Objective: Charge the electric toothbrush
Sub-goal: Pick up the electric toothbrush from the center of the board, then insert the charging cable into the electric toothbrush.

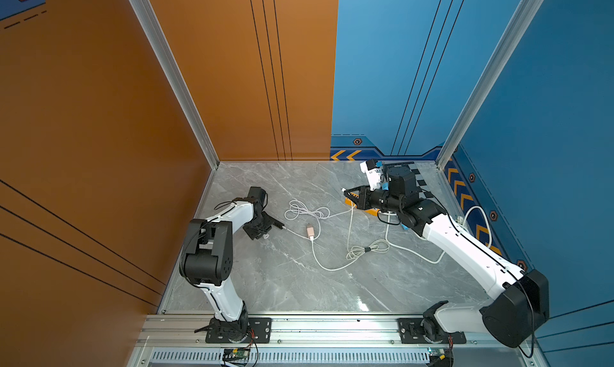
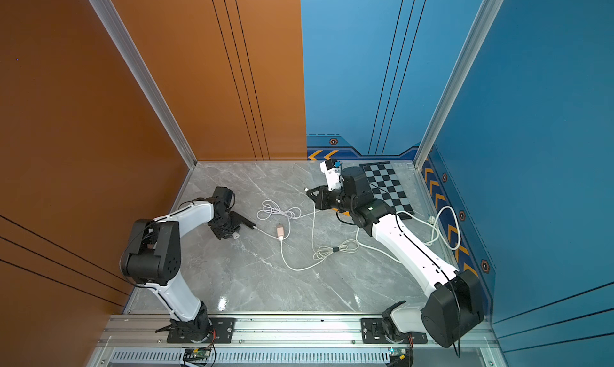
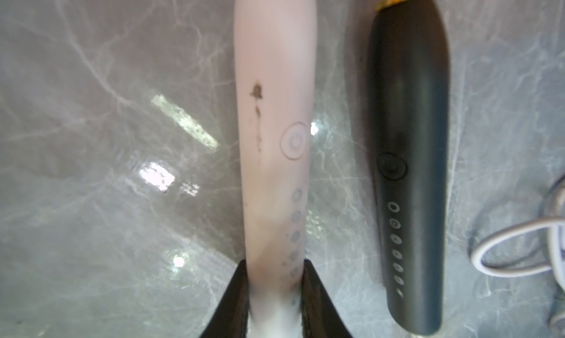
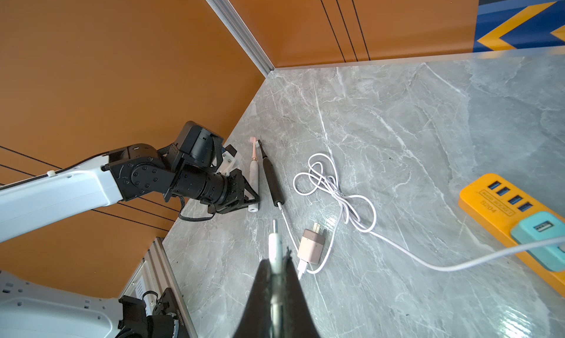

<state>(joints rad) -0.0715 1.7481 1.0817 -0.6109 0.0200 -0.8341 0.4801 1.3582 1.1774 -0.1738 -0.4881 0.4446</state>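
Note:
A pale pink electric toothbrush (image 3: 275,107) lies flat on the marble table beside a black one (image 3: 406,107). In the right wrist view both toothbrushes, pink (image 4: 253,174) and black (image 4: 270,177), lie near the orange wall. My left gripper (image 3: 275,266) is shut on the pink handle near its base, a finger pressing each side. A white cable is plugged into the black toothbrush's base. My right gripper (image 4: 276,264) is shut on a white charging plug (image 4: 274,241) with a metal tip, held above the table in both top views, right gripper (image 1: 345,192) (image 2: 307,191).
A yellow power strip (image 4: 489,198) with a teal USB adapter (image 4: 538,229) lies under the right arm. A pink adapter (image 1: 310,231) lies unplugged mid-table. A loose cable coil (image 1: 304,211) and a tied bundle (image 1: 365,249) lie nearby. A checkerboard sheet (image 2: 385,182) is at the back right.

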